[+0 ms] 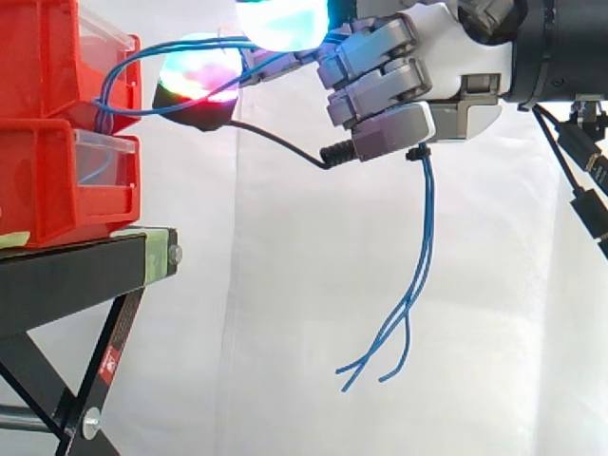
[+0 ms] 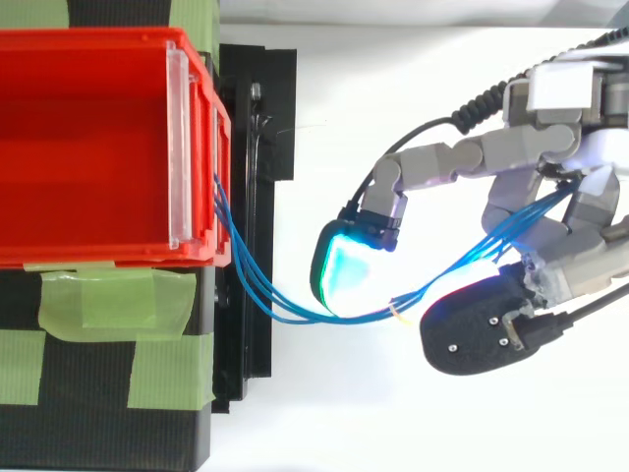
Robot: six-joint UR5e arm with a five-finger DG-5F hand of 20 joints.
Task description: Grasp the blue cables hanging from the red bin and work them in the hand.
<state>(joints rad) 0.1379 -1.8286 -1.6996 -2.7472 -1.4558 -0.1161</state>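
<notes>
We see the hand's [image 1: 458,87] fingers [image 1: 378,87] curled round the blue cables [image 1: 427,214], which run from the red bin's [image 1: 47,57] front edge, loose ends dangling below.

A robotics lab test rig: a plain white curtain [image 1: 285,285] fills the background. At the left, stacked red bins [image 1: 47,142] sit on a black stand [image 1: 66,275] patched with green tape [image 2: 118,300]. A mechanical hand [image 1: 456,66] enters at upper right.

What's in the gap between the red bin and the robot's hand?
Just the blue cables, strung from red bin to hand; both views show it.
</notes>
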